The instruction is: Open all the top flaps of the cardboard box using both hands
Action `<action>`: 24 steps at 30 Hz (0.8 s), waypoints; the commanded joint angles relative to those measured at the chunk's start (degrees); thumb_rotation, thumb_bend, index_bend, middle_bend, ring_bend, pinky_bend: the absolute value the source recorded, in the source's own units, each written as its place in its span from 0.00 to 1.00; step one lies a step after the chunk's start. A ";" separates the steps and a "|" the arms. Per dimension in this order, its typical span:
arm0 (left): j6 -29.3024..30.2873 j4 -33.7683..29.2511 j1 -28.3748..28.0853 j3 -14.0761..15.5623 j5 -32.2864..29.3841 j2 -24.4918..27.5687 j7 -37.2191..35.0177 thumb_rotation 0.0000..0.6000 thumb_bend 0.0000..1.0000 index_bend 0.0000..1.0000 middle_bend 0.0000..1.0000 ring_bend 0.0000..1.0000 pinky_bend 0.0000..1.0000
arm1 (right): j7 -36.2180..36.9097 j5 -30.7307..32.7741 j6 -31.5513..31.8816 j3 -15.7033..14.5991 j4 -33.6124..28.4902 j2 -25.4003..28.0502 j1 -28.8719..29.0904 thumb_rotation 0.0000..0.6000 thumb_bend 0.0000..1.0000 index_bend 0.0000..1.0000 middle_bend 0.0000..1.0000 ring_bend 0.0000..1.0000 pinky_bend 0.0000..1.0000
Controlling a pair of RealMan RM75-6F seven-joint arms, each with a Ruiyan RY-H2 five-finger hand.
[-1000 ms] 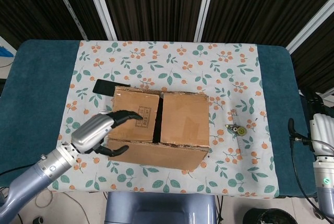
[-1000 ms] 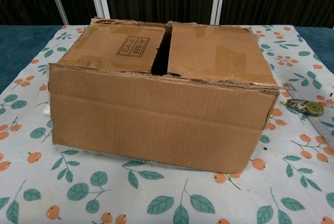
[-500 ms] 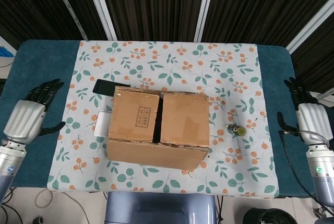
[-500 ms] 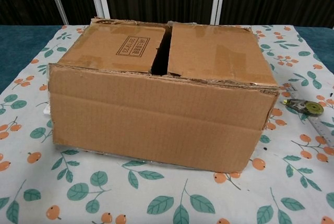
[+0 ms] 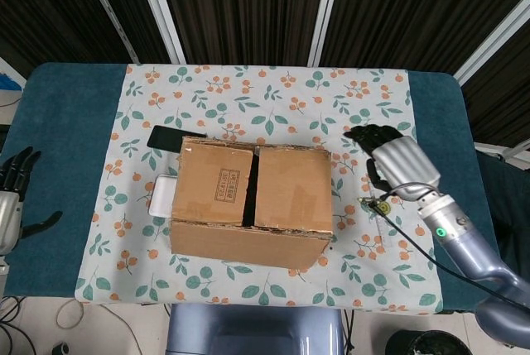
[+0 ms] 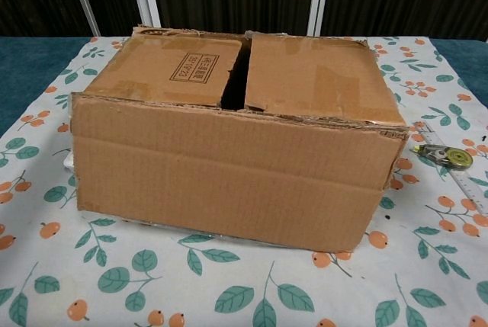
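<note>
The cardboard box (image 5: 248,202) sits in the middle of the floral cloth, its two top flaps lying flat with a dark gap between them (image 6: 232,83). My left hand (image 5: 12,198) is far off at the left edge of the table, fingers spread, holding nothing. Just right of the box's far right corner hovers my right hand (image 5: 393,163), with its dark fingers (image 5: 370,135) reaching toward the box and apart from it, nothing in its grip. Neither hand shows in the chest view.
A black phone (image 5: 166,136) lies behind the box's left side and a white flat item (image 5: 161,196) sticks out at its left. A small correction tape and a ruler (image 6: 469,187) lie to the right of the box, under my right hand.
My left hand has pulled away from the box's left flap to the table's left edge. My right hand has come in from the right edge to beside the box.
</note>
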 commanded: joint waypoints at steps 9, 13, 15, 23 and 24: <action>-0.05 0.71 0.46 -1.32 0.02 -0.03 -2.62 1.00 0.07 0.05 0.03 0.06 0.17 | -4.14 2.45 -11.68 0.92 3.71 -11.19 14.16 1.00 1.00 0.28 0.23 0.21 0.25; -0.81 0.88 0.47 -1.56 -0.60 -0.16 -3.14 1.00 0.07 0.05 0.03 0.06 0.17 | -5.77 4.28 -13.62 0.47 4.96 -14.09 16.98 1.00 1.00 0.30 0.24 0.21 0.25; -1.17 0.86 0.47 -1.63 -0.78 -0.18 -3.43 1.00 0.07 0.05 0.03 0.06 0.17 | -6.64 4.98 -14.06 0.29 5.42 -15.38 18.14 1.00 1.00 0.30 0.24 0.21 0.25; -1.88 1.03 0.66 -1.95 -1.15 -0.17 -4.32 1.00 0.07 0.05 0.03 0.06 0.17 | -9.49 7.48 -15.25 -0.68 7.04 -19.58 22.01 1.00 1.00 0.34 0.26 0.21 0.25; -2.01 1.05 0.68 -1.97 -1.20 -0.17 -4.47 1.00 0.07 0.05 0.03 0.06 0.17 | -9.86 7.69 -15.47 -0.97 7.28 -20.04 22.46 1.00 1.00 0.35 0.27 0.21 0.25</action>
